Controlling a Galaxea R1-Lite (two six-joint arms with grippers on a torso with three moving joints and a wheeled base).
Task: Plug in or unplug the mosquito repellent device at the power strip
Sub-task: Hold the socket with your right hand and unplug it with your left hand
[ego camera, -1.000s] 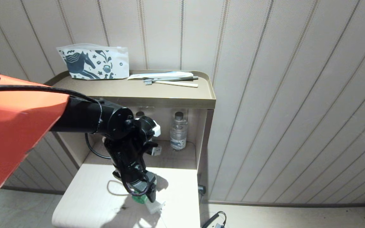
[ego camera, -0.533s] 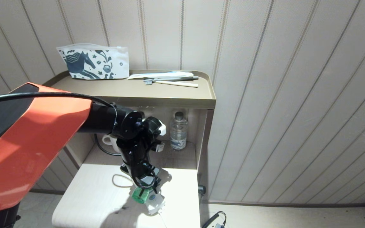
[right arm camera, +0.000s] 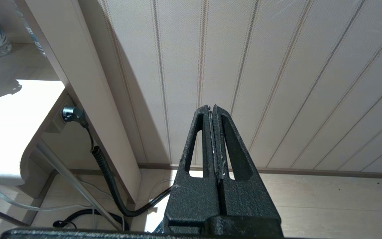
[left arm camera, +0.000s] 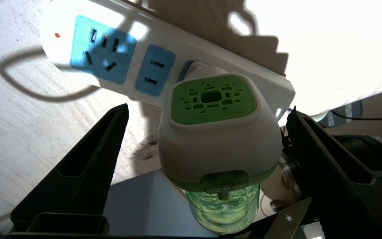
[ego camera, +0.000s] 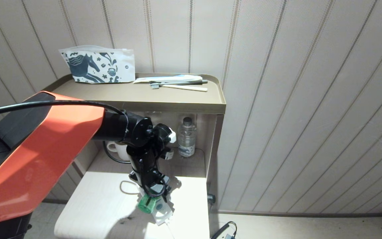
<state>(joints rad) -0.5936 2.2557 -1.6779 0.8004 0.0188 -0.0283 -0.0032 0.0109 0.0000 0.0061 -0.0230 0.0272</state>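
Pre-grasp step, by the look of it: left gripper [left arm camera: 207, 132] spread wide, straddling the mosquito repellent device [left arm camera: 216, 132] without touching it, one finger off each side. Device seated in the end socket of the power strip [left arm camera: 164, 63], white cap and green vent uppermost, green bottle toward the wrist; strip lying near the front edge of the pale table [ego camera: 95, 202]. Reads as unplugging not yet begun. Next move probably calls for closing squarely on the white cap, then pulling straight out along the pins, not sideways, lest the loose strip lift along. Right gripper [right arm camera: 213, 113] parked clear of the work, clenched on nothing, facing the panelled wall [right arm camera: 277, 66].
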